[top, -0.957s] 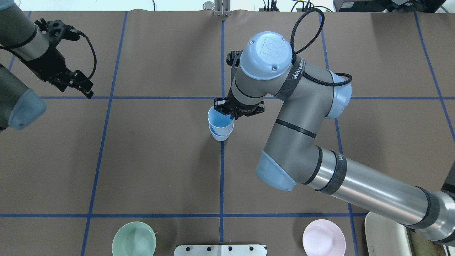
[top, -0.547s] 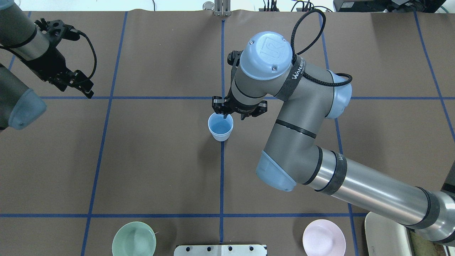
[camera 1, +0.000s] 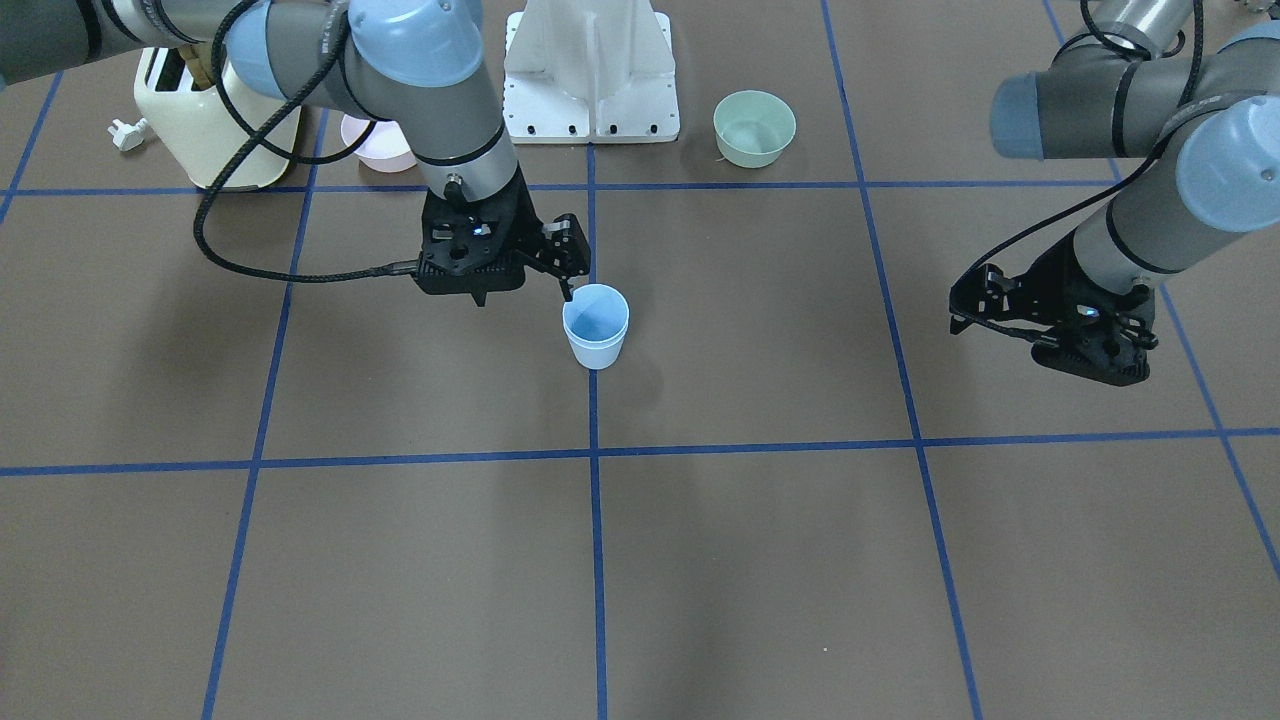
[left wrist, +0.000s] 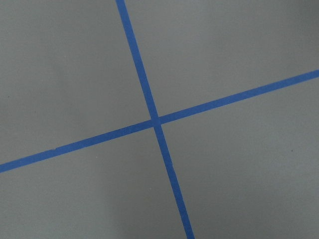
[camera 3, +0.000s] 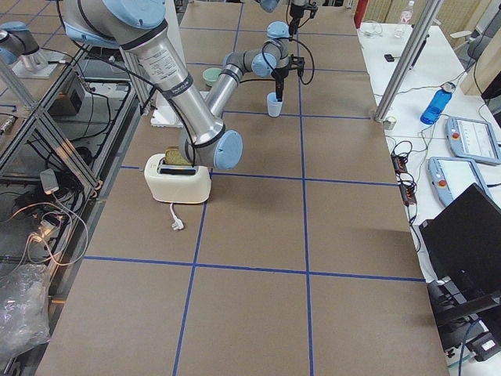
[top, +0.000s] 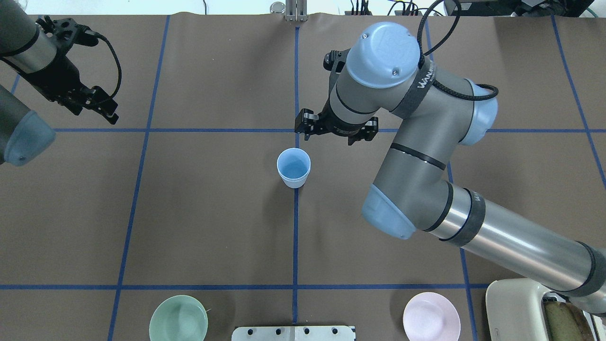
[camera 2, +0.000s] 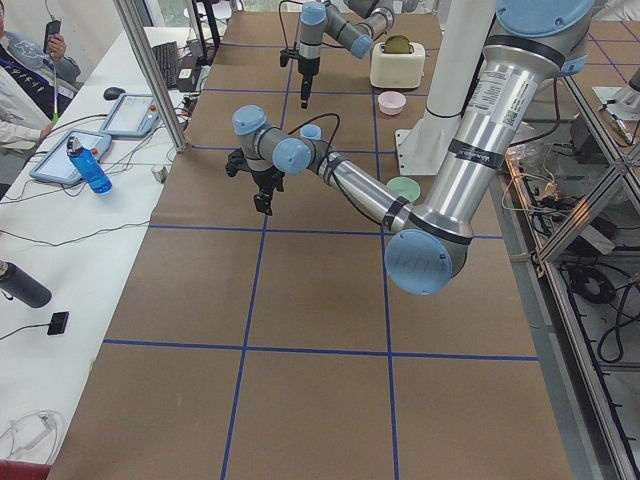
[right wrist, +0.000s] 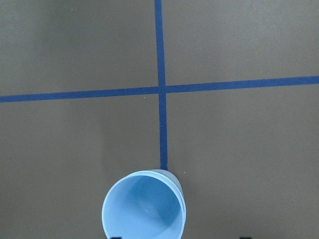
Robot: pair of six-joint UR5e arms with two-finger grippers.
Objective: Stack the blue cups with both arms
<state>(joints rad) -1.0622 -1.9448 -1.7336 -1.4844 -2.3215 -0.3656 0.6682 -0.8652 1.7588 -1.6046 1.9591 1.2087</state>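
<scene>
Our right gripper wide, empty, just beside nested blue cups: sideways drift may clip them, topple stack. We cannot tell left gripper spread.

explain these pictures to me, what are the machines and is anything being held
These are two jointed robot arms at a brown table. One camera looks down from behind the robot, one faces it from across the table, two watch from the table's ends, and one sits on each wrist. In the overhead view the right arm hangs near the middle and the left arm is off at the far left. Two blue cups stand nested, one inside the other. The right arm's jaws are open, we cannot tell how far the left arm's are spread, and neither holds anything. A green bowl, a pink bowl and a toaster sit along the robot's edge.
</scene>
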